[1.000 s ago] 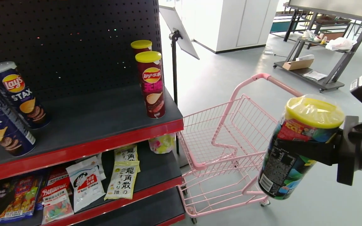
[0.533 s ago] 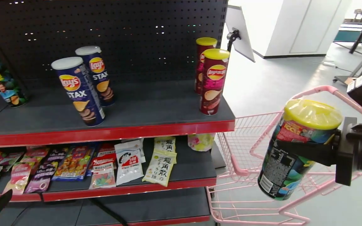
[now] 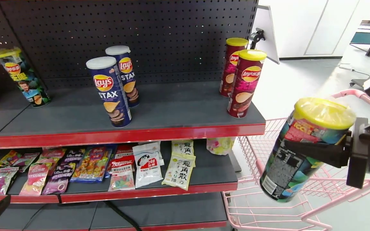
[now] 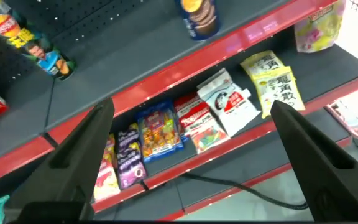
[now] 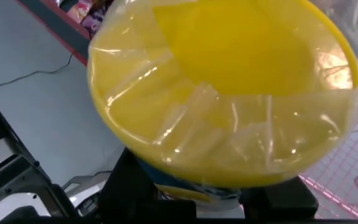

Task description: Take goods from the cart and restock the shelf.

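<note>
While right gripper (image 3: 300,150) clamps yellow-lidded can (image 3: 286,179) round upper body, can hangs by pink cart (image 3: 348,93), well apart from shelf (image 3: 178,106).
- Long axis tilted: lid toward 1 o'clock, base toward 7.
- Bare shelf board at 10 o'clock from can; look-alike can (image 3: 24,77) far off, 9–10 o'clock.
- Right arm nearer, likely the placer.
- Left gripper (image 4: 191,109) spread wide, empty, low before snack bags (image 4: 166,134).
- Can label: colourful print, barcode panel; wording left unread.

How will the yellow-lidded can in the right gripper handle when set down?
Probably stiff: the can shows no dent in the right gripper. Tall and narrow, held tilted, so it may tip when set down. Its plastic wrap looks slippery.
</note>
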